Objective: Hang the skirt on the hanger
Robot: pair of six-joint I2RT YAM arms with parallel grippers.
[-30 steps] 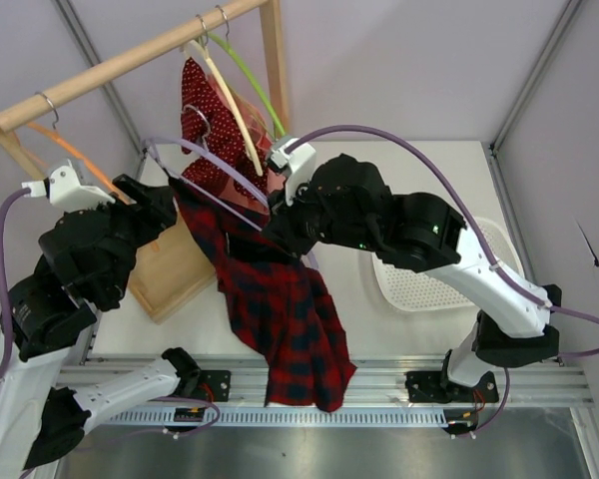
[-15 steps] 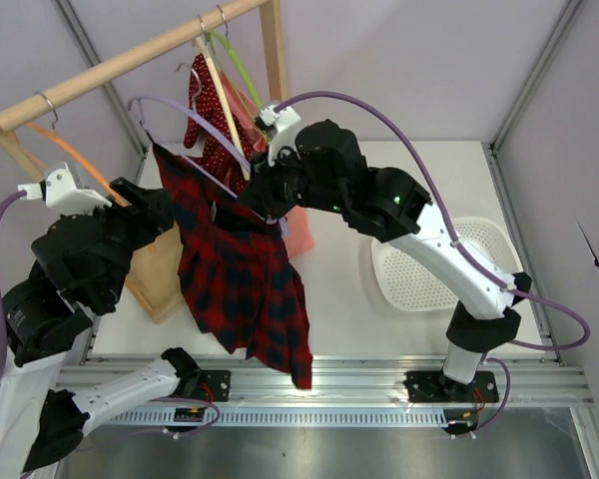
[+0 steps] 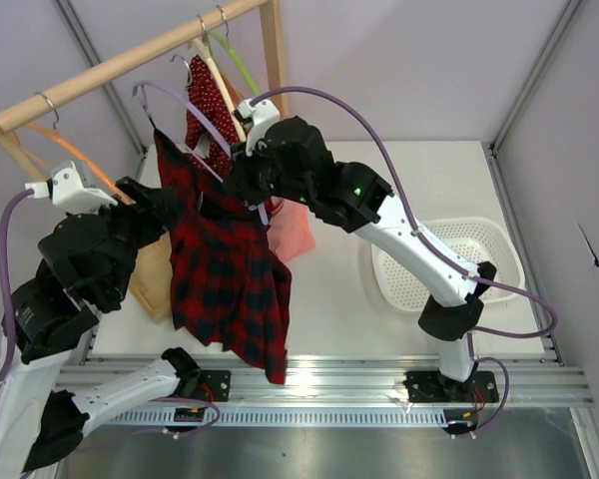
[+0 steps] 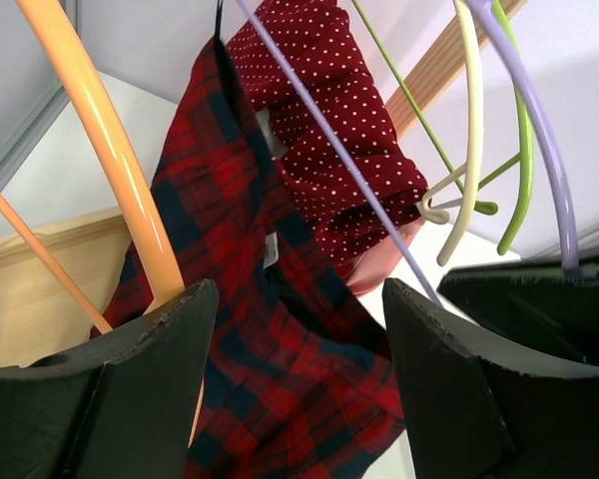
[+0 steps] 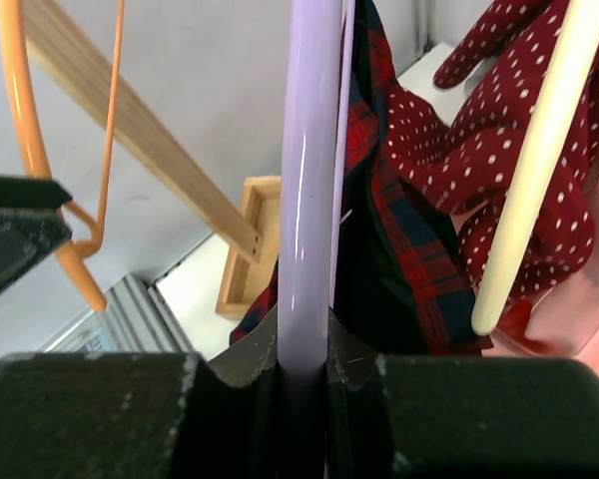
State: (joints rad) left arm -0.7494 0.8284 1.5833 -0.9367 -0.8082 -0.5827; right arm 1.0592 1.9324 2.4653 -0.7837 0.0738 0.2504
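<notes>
Top external view: the right arm stretches toward the wooden rail (image 3: 130,57), holding the lavender hanger (image 3: 195,117) high. The plaid skirt (image 3: 225,269) is draped from the hanger and hangs free above the table (image 3: 349,299), its lowest corner toward the front edge. The hanger's hook sits close under the rail; whether it touches cannot be told. The skirt's top edge lies just left of a red dotted garment (image 3: 202,95) and a pink one (image 3: 295,232), both by the rail.

Right wrist view: the right gripper (image 5: 304,371) is clamped tight on the hanger's bar, which rises straight out from between the pressed fingers. The skirt falls just behind the bar. A cream hanger (image 5: 539,170) crosses the dotted cloth alongside.

Left wrist view: the left gripper (image 4: 295,349) is spread wide and grips nothing. Skirt fabric and the lavender bar show beyond the gap. An orange hanger (image 4: 120,170) passes just behind one finger, and a green hanger (image 4: 519,130) curves at the upper right.

A white basket (image 3: 449,269) sits on the table, well apart to the right.
</notes>
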